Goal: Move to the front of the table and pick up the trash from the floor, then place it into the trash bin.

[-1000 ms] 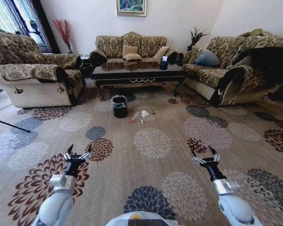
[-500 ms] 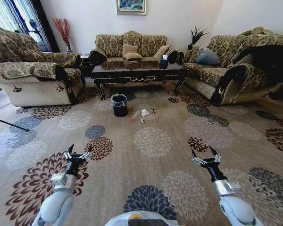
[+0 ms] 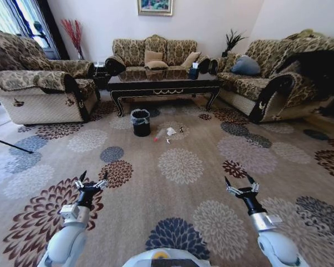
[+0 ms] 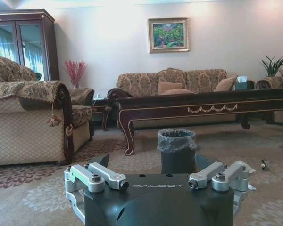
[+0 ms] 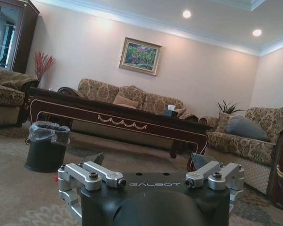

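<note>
Far ahead across the carpet stands the dark table [image 3: 164, 84] with gold ornament on its front rail. Before its left end sits the black trash bin [image 3: 140, 123] with a clear liner. The trash lies on the carpet just right of the bin: a clear bottle [image 3: 158, 137], a white paper wad [image 3: 171, 132] and small scraps [image 3: 181, 130]. My left gripper [image 3: 94, 177] and right gripper [image 3: 237, 180] are held low and forward, both open and empty, well short of the trash. The left wrist view shows the bin [image 4: 177, 150], the table [image 4: 203, 101] and the paper wad [image 4: 245, 165].
Patterned sofas ring the table: one on the left [image 3: 39, 89], one behind [image 3: 156, 53], one on the right [image 3: 284, 83]. A thin black rod reaches in over the floor at left. Open carpet [image 3: 178, 183] stretches between me and the bin.
The whole head view has shifted slightly: the table and bin sit a little higher in it. Both arms keep the same pose, grippers still open.
</note>
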Tool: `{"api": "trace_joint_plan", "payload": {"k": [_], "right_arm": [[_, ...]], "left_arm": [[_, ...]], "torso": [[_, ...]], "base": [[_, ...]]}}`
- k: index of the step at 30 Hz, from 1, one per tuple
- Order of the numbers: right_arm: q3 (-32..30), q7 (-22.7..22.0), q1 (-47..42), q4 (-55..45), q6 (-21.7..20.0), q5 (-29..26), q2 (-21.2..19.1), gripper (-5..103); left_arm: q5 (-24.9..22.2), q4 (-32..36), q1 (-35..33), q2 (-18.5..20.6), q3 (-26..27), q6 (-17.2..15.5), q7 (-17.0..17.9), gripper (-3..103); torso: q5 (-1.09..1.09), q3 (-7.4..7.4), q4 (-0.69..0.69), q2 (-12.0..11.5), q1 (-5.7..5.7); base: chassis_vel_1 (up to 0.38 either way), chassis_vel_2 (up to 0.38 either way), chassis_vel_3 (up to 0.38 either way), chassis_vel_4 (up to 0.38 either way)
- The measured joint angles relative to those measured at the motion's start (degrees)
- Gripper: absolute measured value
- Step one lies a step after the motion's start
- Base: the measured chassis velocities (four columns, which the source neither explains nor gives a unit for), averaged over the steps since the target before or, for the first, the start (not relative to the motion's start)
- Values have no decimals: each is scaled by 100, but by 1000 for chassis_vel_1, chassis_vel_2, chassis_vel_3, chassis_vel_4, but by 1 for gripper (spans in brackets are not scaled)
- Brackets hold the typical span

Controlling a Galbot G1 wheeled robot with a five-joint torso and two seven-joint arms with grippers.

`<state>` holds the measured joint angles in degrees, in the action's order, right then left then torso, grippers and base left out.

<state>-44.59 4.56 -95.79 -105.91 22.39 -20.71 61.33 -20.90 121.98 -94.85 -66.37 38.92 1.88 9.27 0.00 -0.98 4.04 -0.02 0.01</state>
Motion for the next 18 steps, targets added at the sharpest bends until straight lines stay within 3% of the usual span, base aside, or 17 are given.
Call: {"api": "trace_joint_plan", "payload": {"k": [18], "right_arm": [[6, 163, 5, 46, 55, 3, 31, 100]], "left_arm": [[1, -9, -9, -65, -22, 205, 52, 100]], "torso": [[0, -12, 1, 0, -1]], "base": [[-6, 4, 2, -8]]}}
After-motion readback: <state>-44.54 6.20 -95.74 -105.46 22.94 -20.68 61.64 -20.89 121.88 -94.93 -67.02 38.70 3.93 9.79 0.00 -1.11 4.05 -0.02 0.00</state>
